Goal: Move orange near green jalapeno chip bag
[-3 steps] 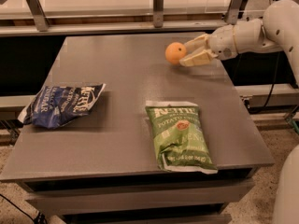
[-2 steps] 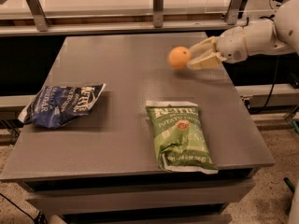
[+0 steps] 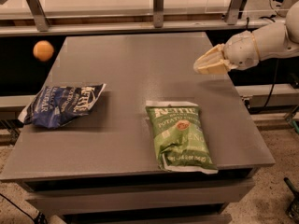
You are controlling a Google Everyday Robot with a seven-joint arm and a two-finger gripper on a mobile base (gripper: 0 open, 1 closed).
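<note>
1. Fingers [image 3: 205, 59] look pressed together at the tips with nothing between them. The gripper [image 3: 200, 66] hovers over the right edge of the table [image 3: 140, 55], tips pointing left, arm reaching in from the right.
2. Nearest: the green jalapeno chip bag [image 3: 180, 134] lies flat, label up, at the front right, its lower end at the table's front edge. Bare top on both sides, so there's likely room to set fruit down beside it.
3. Mid left: the dark blue chip bag [image 3: 60, 104] lies crumpled, overhanging the left edge. It's a distractor.
4. Farther left: the orange [image 3: 43, 50] shows past the table's left edge against the dark gap, well apart from the green bag and the gripper. Can't tell what, if anything, supports it. Judged out of control, task not met.
5. Far: metal rail [image 3: 154, 24] along the back.
</note>
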